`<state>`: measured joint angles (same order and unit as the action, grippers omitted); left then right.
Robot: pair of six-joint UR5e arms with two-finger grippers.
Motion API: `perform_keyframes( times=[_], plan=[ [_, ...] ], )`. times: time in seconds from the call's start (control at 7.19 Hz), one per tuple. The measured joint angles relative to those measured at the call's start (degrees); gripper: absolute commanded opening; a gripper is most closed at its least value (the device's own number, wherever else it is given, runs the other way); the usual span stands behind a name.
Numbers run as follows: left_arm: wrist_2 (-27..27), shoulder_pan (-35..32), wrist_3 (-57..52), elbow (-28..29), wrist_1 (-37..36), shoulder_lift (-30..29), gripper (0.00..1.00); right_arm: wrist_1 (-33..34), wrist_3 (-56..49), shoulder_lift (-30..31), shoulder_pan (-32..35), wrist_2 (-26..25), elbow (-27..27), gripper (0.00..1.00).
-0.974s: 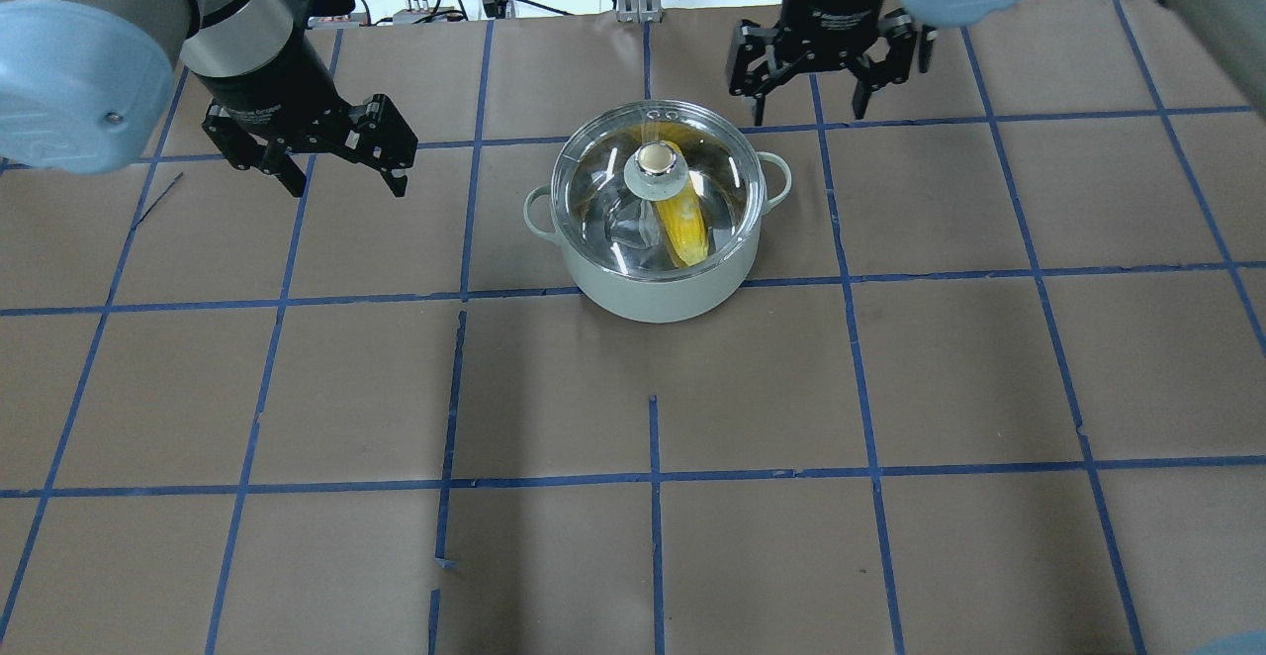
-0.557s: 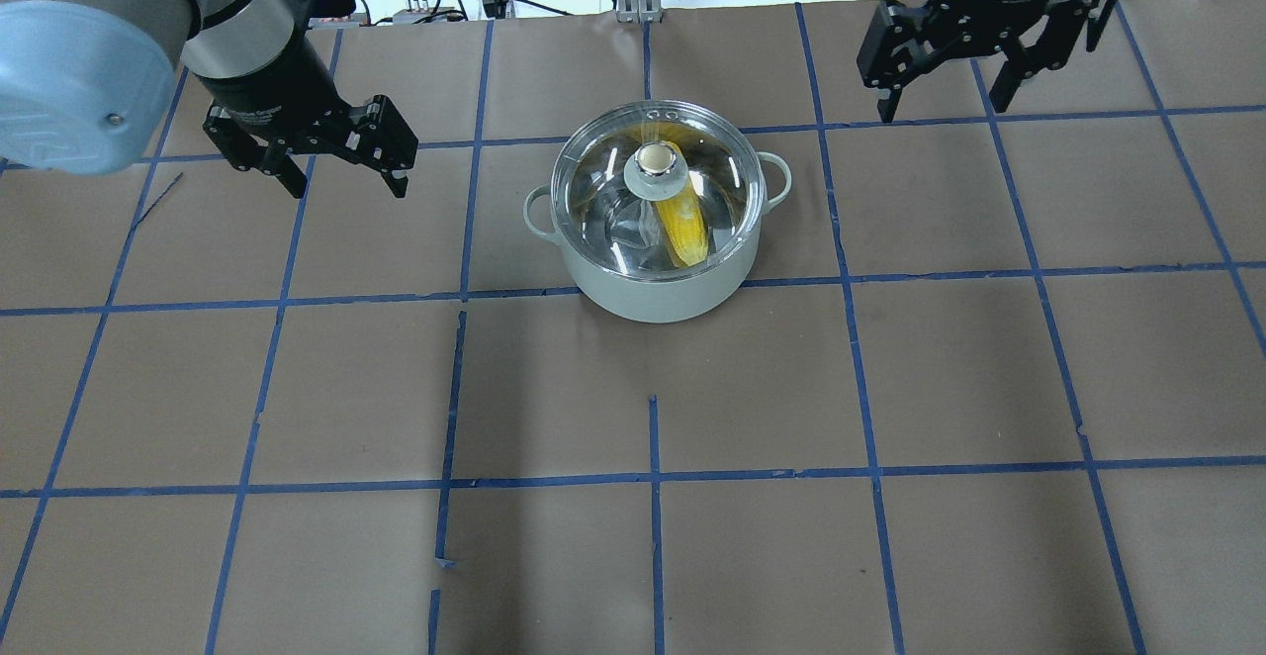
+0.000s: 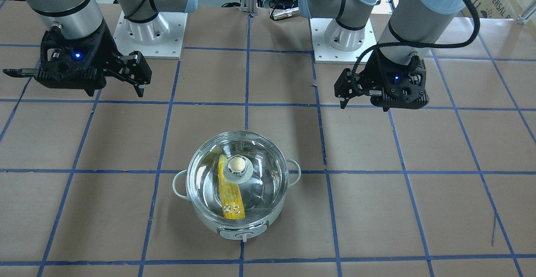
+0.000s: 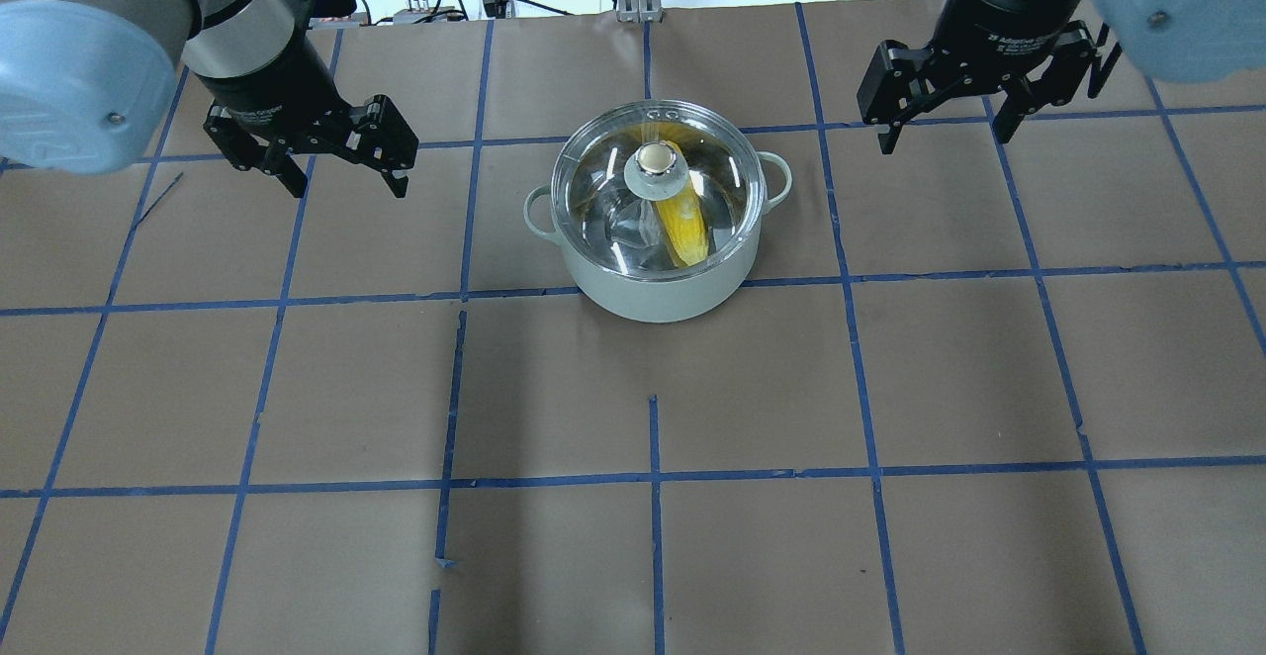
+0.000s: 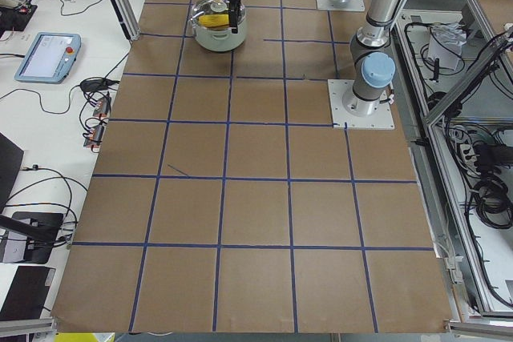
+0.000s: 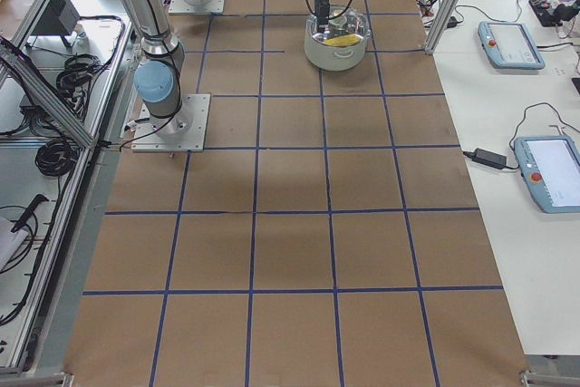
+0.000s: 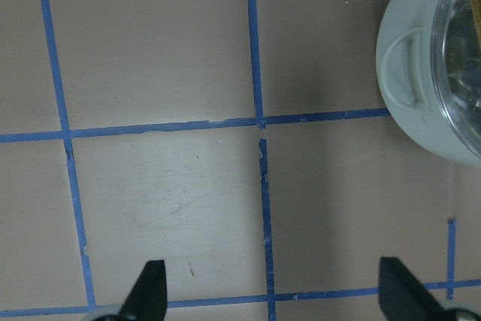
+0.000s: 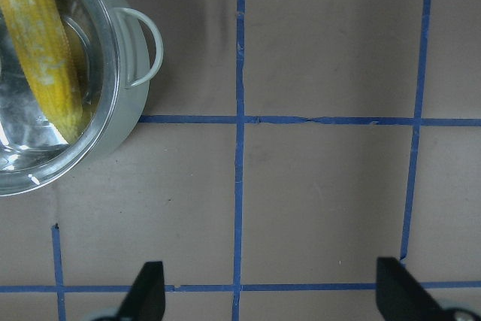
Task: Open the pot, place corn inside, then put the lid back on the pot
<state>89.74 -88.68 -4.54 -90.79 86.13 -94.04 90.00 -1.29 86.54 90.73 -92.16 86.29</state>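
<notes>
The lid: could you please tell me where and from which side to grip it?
Probably the beige knob at the centre of the lid, from straight above. The glass lies level on the pot, its edge flush with the rim, so the upright knob is the only part jaws could close on.

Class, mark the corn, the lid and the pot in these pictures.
corn (image 4: 684,230), overhead view, middle of the ear, seen through the glass
lid (image 4: 654,156), overhead view, its beige knob
pot (image 4: 653,301), overhead view, near outer wall

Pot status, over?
Jaws open, empty: left gripper, right gripper, either side of pot. Inside: corn; lid seated. No obstruction seen.
</notes>
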Motion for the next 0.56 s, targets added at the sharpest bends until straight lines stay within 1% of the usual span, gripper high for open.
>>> perform_keyframes(
  times=[0.56],
  plan=[
    [0.0,0.0,-0.1,0.0,0.0,0.0,1.00,-1.4,-1.1,-0.1,-0.1,0.7,-0.2,0.99]
  ],
)
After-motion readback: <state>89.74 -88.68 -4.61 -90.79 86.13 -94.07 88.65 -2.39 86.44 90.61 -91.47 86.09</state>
